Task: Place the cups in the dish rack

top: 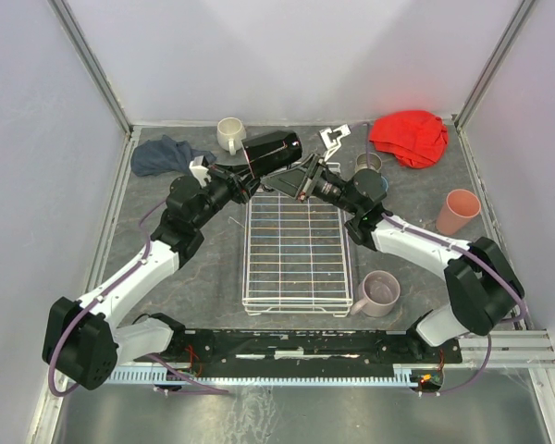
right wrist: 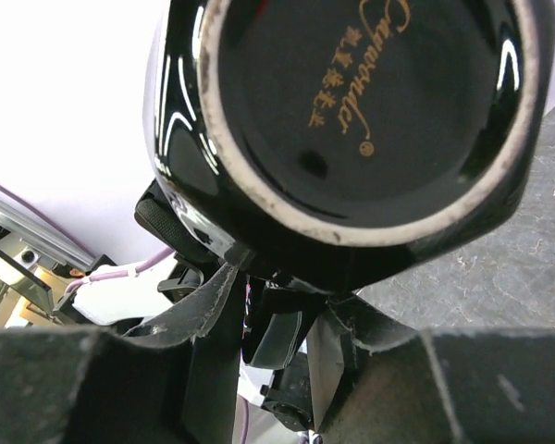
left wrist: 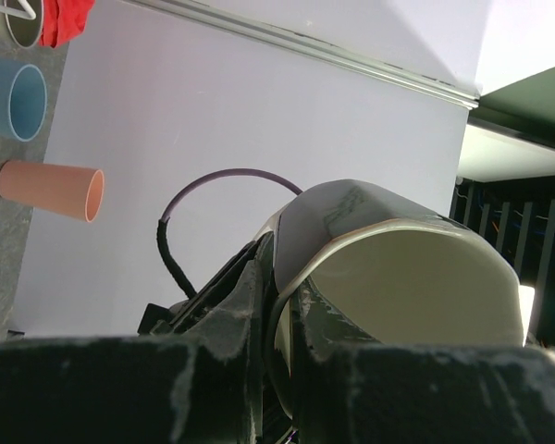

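The black mug (top: 274, 149) hangs in the air over the far end of the white wire dish rack (top: 296, 277), lying on its side. My left gripper (top: 249, 175) is shut on its rim; the left wrist view shows the fingers (left wrist: 245, 305) pinching the rim wall beside the cream inside (left wrist: 416, 277). My right gripper (top: 296, 177) is open at the mug's base (right wrist: 361, 102), its fingers (right wrist: 213, 305) either side of the handle. On the table stand the cream mug (top: 229, 132), steel tumbler (top: 368, 163), blue tumbler (top: 382, 185), salmon tumbler (top: 458, 211) and mauve mug (top: 380, 292).
A red cloth (top: 409, 137) lies at the back right and a dark blue cloth (top: 160, 154) at the back left. A small white bracket sits on my right arm's wrist. Grey walls close the table on three sides.
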`<control>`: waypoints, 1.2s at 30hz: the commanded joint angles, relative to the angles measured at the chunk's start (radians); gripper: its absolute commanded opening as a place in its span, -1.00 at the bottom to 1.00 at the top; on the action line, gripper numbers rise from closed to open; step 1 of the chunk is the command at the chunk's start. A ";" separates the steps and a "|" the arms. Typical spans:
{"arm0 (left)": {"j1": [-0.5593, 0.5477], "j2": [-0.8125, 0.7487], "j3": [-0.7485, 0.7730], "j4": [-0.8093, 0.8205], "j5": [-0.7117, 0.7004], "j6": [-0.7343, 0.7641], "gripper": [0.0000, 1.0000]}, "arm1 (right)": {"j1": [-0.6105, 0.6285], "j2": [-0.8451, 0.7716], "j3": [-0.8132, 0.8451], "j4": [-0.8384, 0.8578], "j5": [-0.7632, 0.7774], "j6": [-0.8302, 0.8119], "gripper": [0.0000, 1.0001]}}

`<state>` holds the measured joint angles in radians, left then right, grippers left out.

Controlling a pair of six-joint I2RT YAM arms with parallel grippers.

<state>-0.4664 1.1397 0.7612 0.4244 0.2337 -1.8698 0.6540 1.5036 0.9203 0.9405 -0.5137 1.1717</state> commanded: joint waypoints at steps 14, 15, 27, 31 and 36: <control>-0.006 -0.042 0.009 0.160 -0.005 0.046 -0.95 | 0.033 0.011 0.060 0.057 0.035 -0.004 -0.99; -0.004 -0.044 -0.001 0.160 -0.006 0.051 -0.95 | 0.033 -0.001 0.054 0.055 0.043 -0.009 -0.99; 0.089 -0.104 -0.072 -0.025 -0.020 0.245 -0.20 | -0.005 -0.172 0.080 -0.399 0.096 -0.257 -0.99; 0.154 -0.173 -0.097 -0.167 -0.037 0.316 0.01 | -0.010 -0.164 0.141 -0.596 0.125 -0.362 -0.99; 0.263 -0.173 -0.026 -0.392 -0.026 0.537 0.02 | -0.009 -0.114 0.276 -0.921 0.203 -0.559 -0.99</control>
<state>-0.2668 0.9665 0.6678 0.2268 0.2142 -1.5707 0.6411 1.3823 1.0290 0.2050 -0.3813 0.8253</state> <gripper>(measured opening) 0.509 0.256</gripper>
